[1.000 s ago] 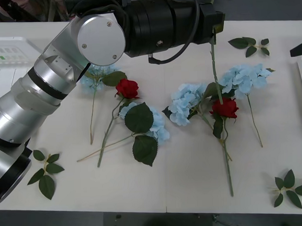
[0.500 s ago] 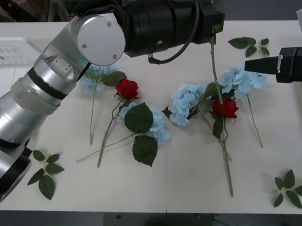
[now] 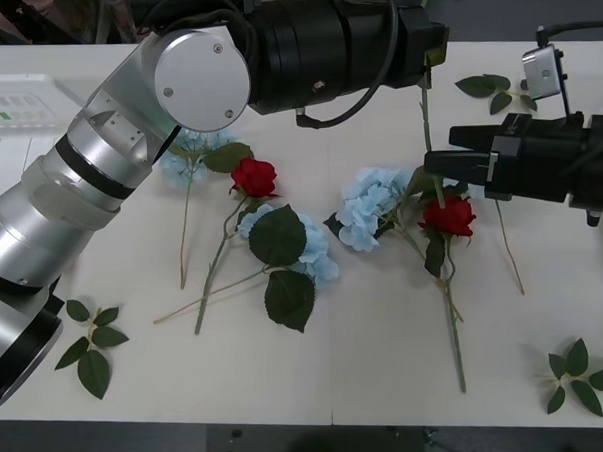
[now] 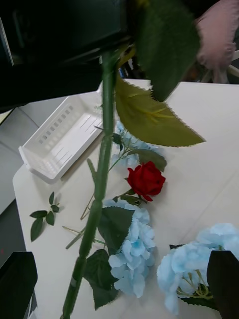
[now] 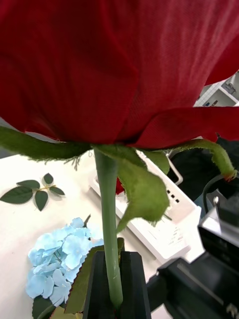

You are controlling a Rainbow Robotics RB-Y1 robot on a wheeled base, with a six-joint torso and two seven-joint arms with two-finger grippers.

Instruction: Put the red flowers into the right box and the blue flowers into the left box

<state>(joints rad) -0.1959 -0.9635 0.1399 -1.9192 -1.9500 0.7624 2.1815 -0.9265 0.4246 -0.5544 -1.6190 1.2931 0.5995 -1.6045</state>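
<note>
White tabletop spreads across the front view, strewn with blue flowers (image 3: pixel 373 209) and red flowers (image 3: pixel 253 176). Upper centre, the left gripper (image 5: pixel 118 284) pinches a rose stem (image 3: pixel 426 130), apparently offering it to the right gripper (image 3: pixel 444 165), jaws parted, mid-right beside it.

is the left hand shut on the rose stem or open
Shut on it. In the left wrist view the black fingers press both sides of the green stem of the red rose, whose head sits right above them.
</note>
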